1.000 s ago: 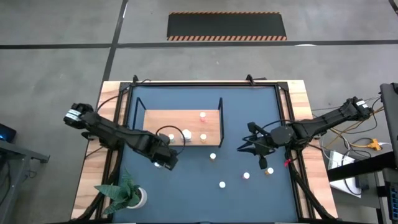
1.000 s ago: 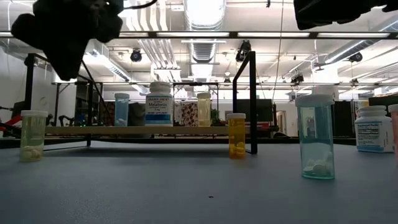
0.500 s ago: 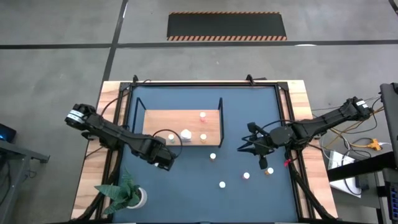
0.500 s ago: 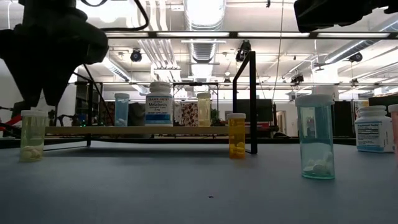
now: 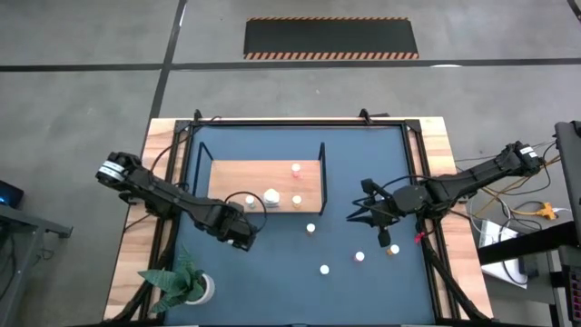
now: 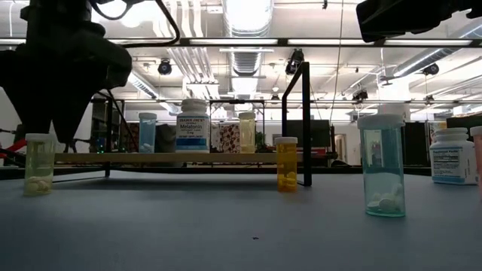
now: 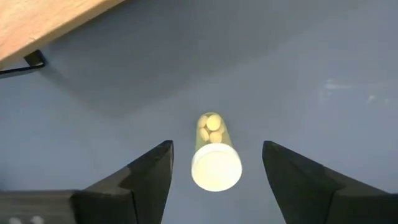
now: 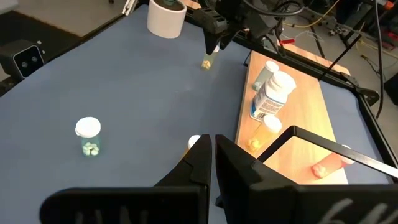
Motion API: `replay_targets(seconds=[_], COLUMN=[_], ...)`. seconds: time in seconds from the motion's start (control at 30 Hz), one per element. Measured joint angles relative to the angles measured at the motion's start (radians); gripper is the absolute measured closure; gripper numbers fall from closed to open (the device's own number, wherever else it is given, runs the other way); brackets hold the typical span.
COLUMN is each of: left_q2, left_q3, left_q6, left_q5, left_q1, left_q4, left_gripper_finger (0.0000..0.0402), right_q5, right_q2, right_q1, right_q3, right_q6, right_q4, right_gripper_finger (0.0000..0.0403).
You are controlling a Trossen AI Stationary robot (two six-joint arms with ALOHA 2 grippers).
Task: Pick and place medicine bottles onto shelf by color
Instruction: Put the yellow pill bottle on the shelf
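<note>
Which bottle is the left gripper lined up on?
The yellowish white-capped bottle standing on the tabletop just off the shelf, between the open left gripper fingers. The others stand farther away.

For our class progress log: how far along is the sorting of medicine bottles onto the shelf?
Done: about four bottles stand on the shelf. In hand: the left gripper has its jaws open around a yellowish bottle standing on the table, not gripped; the right gripper waits shut beside the shelf. Left: that bottle and five loose bottles elsewhere on the table.
</note>
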Motion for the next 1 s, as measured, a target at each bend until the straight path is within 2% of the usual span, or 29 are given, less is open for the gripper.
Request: replay_targets(seconds=[0.3, 0.67, 0.8, 0.87, 1.0], left_q2=[0.031, 0.03, 0.03, 0.03, 0.03], left_q3=[0.0, 0.0, 0.011, 0.041, 0.155], left_q6=[0.0, 0.0, 0.002, 0.024, 0.106], left_q5=[0.029, 0.038, 0.049, 0.079, 0.213], left_q1=[-0.01, -0.01, -0.01, -0.01, -0.01], left_q4=[-0.003, 0.001, 0.001, 0.002, 0.007], left_gripper_finger=[0.0177, 0.0287, 0.0307, 0.0306, 0.0296], right_q5=[0.0, 0.0, 0.0, 0.0, 0.0], right_q2=[0.0, 0.0, 0.0, 0.0, 0.0], right_q1=[0.0, 0.0, 0.0, 0.0, 0.0], right_q3=[-0.002, -0.002, -0.002, -0.002, -0.002], right_q6=[0.011, 0.011, 0.011, 0.011, 0.011], right_q4=[0.0, 0.0, 0.0, 0.0, 0.0], right_gripper_finger=[0.039, 0.039, 0.039, 0.039, 0.039])
